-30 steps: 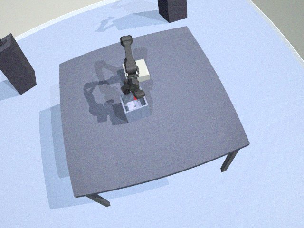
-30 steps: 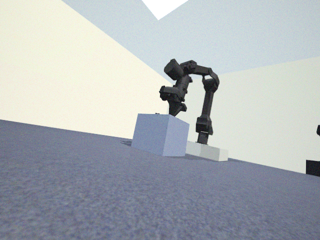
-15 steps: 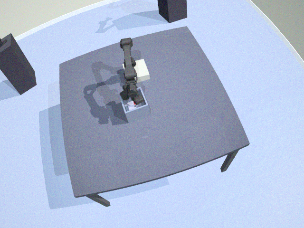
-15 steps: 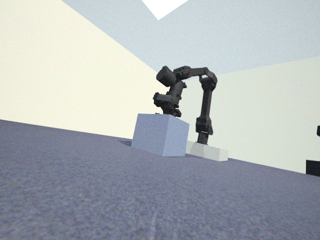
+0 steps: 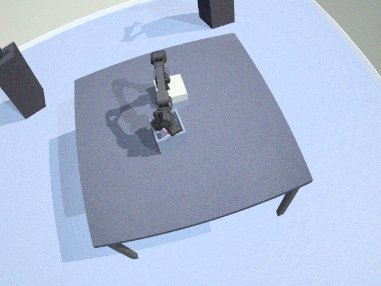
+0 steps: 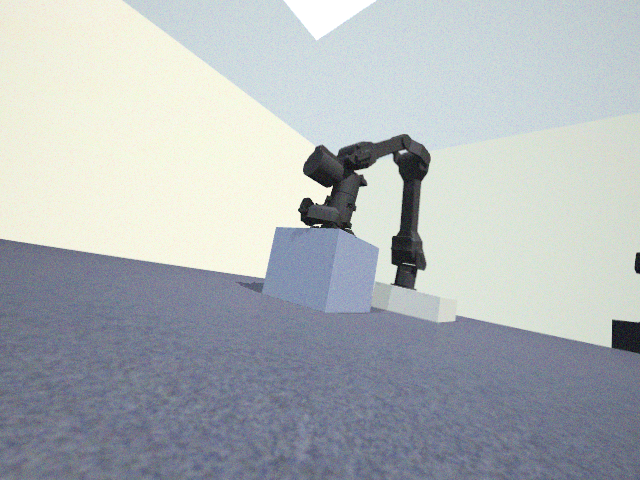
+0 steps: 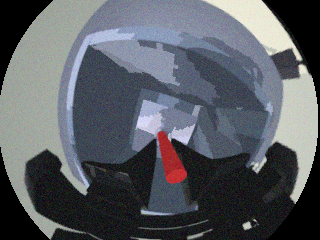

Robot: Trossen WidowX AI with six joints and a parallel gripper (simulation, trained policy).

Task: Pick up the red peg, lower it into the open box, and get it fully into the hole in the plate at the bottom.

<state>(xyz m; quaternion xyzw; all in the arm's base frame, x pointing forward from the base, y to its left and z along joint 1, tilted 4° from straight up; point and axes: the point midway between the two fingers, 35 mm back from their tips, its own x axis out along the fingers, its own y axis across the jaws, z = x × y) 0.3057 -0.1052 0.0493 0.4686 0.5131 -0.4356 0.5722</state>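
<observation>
Reached inside the open pale-blue square box (image 5: 182, 126) (image 6: 302, 268) (image 7: 71, 90), black two-fingered gripper (image 5: 159, 123) (image 6: 323, 214) (image 7: 163, 141) closed, gripping the slim red cylindrical peg (image 5: 168, 132) (image 7: 172, 162) slanting between its fingertips, and needed squaring over the pale plate (image 5: 161, 134) (image 7: 150, 120) before releasing!

Robotics lab or test room suggested, kind not fully certain. Jointed dark arm (image 5: 160, 80) (image 6: 410, 206) mounted on pale block (image 5: 178, 84) (image 6: 418, 302), set on large plain table (image 5: 215, 154) (image 6: 258, 387). Open-topped box (image 5: 171, 136) (image 6: 299, 268) (image 7: 72, 100) placed near it (test fixture, by look). Pale blue floor (image 5: 261, 233) and plain cream wall (image 6: 103, 129) seen; dark block-like pedestals (image 5: 22, 83) (image 6: 625, 335) stood around table.
</observation>
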